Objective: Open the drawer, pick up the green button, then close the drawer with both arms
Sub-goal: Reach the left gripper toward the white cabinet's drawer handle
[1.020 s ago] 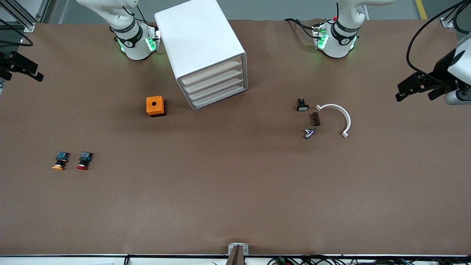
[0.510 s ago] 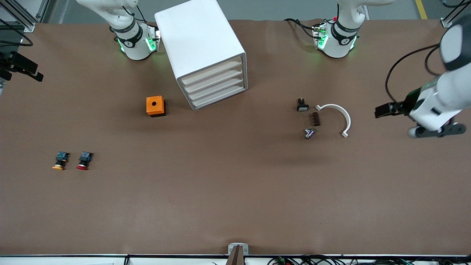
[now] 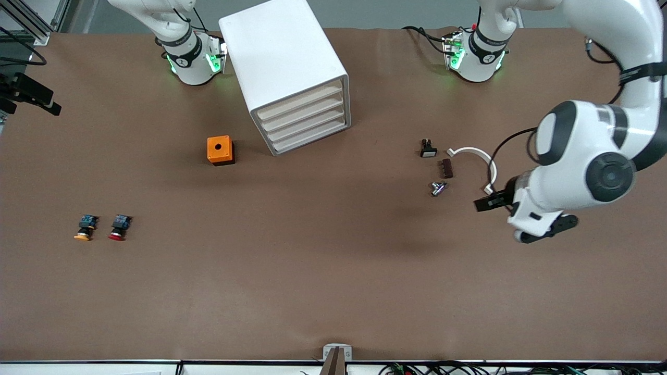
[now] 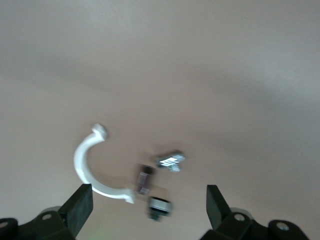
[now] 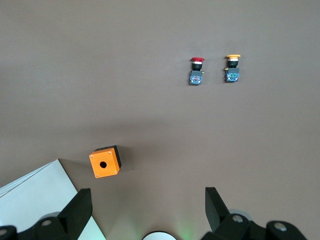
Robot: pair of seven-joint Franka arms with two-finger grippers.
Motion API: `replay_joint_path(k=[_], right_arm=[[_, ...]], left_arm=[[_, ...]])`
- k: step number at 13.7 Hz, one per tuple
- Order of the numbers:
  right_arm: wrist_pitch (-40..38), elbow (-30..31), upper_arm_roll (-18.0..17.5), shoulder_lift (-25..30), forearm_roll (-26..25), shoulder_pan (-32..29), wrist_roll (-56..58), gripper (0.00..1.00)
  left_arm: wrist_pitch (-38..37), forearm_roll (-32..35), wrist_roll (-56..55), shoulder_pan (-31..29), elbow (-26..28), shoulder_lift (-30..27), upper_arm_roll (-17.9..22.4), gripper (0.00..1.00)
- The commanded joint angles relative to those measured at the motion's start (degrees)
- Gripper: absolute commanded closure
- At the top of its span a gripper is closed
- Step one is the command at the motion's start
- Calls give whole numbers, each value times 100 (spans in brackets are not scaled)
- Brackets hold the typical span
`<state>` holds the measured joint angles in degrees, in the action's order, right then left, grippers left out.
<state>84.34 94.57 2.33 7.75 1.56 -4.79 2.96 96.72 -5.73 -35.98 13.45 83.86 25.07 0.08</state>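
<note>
The white cabinet stands between the two arm bases, and all of its drawers are pushed in. The lower two drawers show only their cream fronts. The green-capped button is hidden. My left gripper hangs open and empty in the air over the small parts near the left arm's end; the left wrist view shows its jaws wide apart above them. My right gripper is open and empty, held high near its own base, and looks down on the cabinet corner. The right arm waits.
An orange box with a hole on top sits beside the cabinet. An orange-capped button and a red-capped button lie toward the right arm's end. A white curved bracket, a black switch, a brown block and a metal part lie under the left arm.
The left arm has swung in from its end of the table, and its gripper is now over the small parts. The right arm has not moved. Both grippers stayed open.
</note>
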Motion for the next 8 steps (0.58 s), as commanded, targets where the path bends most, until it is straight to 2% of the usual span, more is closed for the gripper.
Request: replay_joint_path(k=[1, 5, 8], right_arm=[[3, 0, 13, 77, 2, 4, 3, 0], [21, 0, 22, 77, -15, 4, 12, 0], [56, 0, 22, 77, -59, 4, 12, 0]], left_arm=[[-22, -655, -1354, 289, -466, 436, 10, 0], [522, -1701, -3524, 614, -520, 1068, 1, 0], [602, -2010, -5089, 799, -581, 1570, -69, 0]])
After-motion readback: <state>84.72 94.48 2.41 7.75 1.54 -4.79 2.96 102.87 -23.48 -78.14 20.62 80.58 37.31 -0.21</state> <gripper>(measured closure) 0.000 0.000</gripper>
